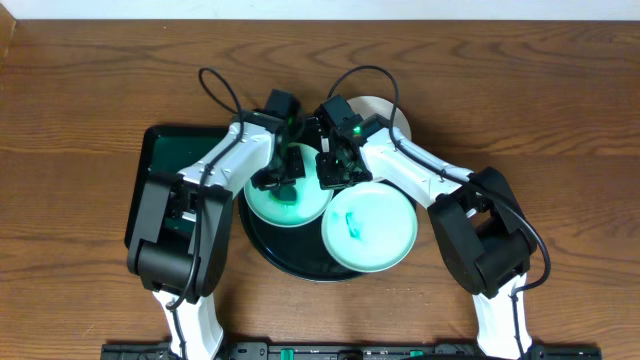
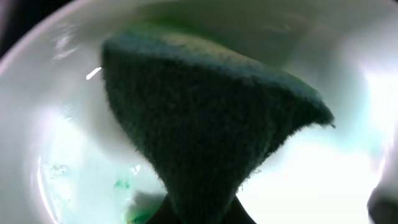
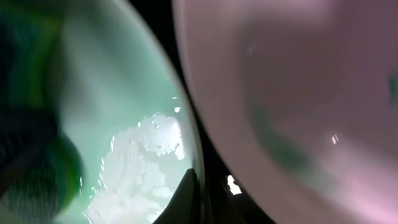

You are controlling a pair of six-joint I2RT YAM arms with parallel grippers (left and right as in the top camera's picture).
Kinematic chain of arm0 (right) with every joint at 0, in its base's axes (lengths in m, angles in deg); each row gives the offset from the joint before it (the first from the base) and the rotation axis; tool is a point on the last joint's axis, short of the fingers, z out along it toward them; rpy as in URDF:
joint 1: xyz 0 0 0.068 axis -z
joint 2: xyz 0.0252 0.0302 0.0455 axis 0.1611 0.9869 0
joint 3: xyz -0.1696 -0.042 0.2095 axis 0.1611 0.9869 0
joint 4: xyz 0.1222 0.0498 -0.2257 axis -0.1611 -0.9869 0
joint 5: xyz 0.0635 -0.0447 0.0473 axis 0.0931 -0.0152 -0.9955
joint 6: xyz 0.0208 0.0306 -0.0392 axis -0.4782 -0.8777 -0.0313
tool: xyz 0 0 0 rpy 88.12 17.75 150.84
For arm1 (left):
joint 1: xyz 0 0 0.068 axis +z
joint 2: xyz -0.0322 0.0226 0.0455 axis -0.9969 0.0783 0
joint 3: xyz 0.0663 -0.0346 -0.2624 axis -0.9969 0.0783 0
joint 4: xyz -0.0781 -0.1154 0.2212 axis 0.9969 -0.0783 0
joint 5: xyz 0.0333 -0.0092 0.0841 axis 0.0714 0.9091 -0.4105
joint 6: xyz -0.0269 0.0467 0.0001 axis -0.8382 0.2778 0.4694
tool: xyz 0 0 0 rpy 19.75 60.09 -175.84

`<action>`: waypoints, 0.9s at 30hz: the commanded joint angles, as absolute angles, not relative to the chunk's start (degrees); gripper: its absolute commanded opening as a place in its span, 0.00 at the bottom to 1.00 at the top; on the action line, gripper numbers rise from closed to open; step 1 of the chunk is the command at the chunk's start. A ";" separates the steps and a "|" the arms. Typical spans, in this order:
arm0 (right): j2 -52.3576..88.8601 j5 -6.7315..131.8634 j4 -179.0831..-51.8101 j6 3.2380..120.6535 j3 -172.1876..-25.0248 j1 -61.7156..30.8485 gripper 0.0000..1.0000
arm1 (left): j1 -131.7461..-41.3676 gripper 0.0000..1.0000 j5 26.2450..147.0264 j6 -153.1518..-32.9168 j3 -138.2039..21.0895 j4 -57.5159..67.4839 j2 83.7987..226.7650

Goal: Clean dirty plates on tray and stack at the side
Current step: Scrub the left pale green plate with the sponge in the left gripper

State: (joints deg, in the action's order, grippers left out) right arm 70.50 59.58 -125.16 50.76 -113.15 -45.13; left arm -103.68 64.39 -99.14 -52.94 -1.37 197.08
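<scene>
A brown wooden table fills the overhead view. The round black tray sits at its middle. To the left, partly under the left arm, lies a dark green rectangular tray.

Two plates rest on the black tray. The left plate is pale mint. The right plate is nearer and close beside it. The right wrist view shows a dark sliver of tray between their rims, but I cannot tell whether they touch elsewhere. A third plate, whitish, lies off the tray at the far side and is half hidden by the right arm. It is probably the start of the stack.

The left gripper pinches a dark green sponge by its narrow end. The broad face is pressed down onto the left plate, which suits scrubbing. A few green flecks show on that plate beside the sponge, so it looks only partly clean.

The right gripper hangs low at the same plate's right rim, likely to brace it against sliding. Two dark fingertips show there, closed together on the rim.

Both wrists crowd over the left plate, leaving little room for the sponge to sweep. The right plate, with a teal smear at its centre, sits close enough to be nudged.
</scene>
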 commanded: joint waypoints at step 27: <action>72.01 58.07 -125.51 51.28 -112.76 -45.37 0.01 | -102.83 0.07 56.58 -97.72 -53.60 -3.05 199.12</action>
State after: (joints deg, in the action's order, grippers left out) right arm 70.52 59.58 -125.01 50.65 -113.15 -45.10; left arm -103.31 77.24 -92.83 -53.62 -1.47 198.00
